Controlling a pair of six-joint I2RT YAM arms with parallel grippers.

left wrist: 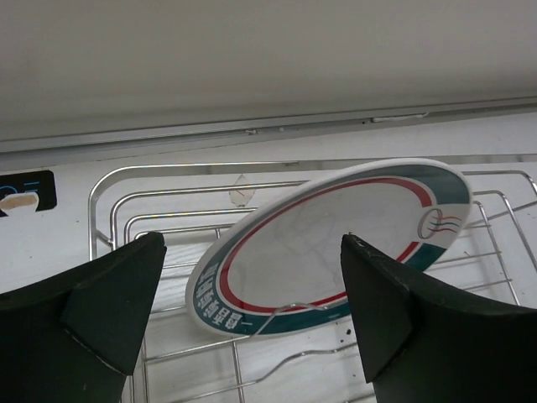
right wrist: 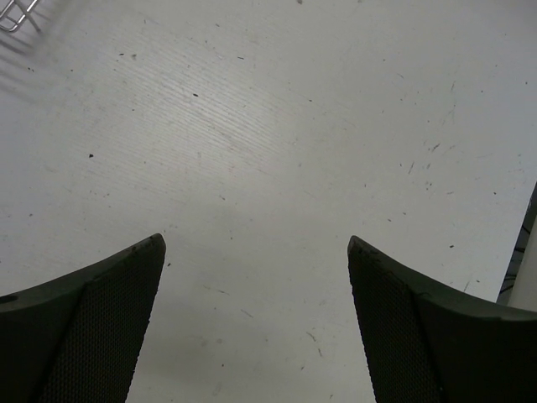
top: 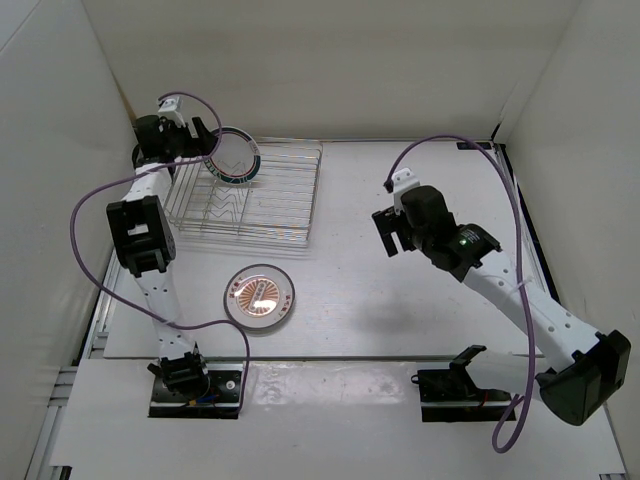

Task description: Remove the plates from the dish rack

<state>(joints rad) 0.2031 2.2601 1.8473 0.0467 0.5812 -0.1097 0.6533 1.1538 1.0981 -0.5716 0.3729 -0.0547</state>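
The silver wire dish rack (top: 288,205) stands at the back left. A white plate with a green-and-red rim band (top: 237,157) leans tilted among the tines at the rack's back left. My left gripper (top: 207,140) is open just left of this plate. In the left wrist view the plate (left wrist: 327,243) lies ahead between the two spread fingers, with a gap on the left only and its right part reaching past the right finger, and the rack (left wrist: 126,195) is below it. One orange sunburst plate (top: 260,296) lies flat on the table in front of the rack. No second orange plate shows apart from it. My right gripper (top: 392,240) is open and empty above bare table.
White walls close in the table at the left, back and right. The rack's back rim sits near the back wall (left wrist: 252,75). A rack corner (right wrist: 13,15) shows at the top left of the right wrist view. Purple cables loop over both arms.
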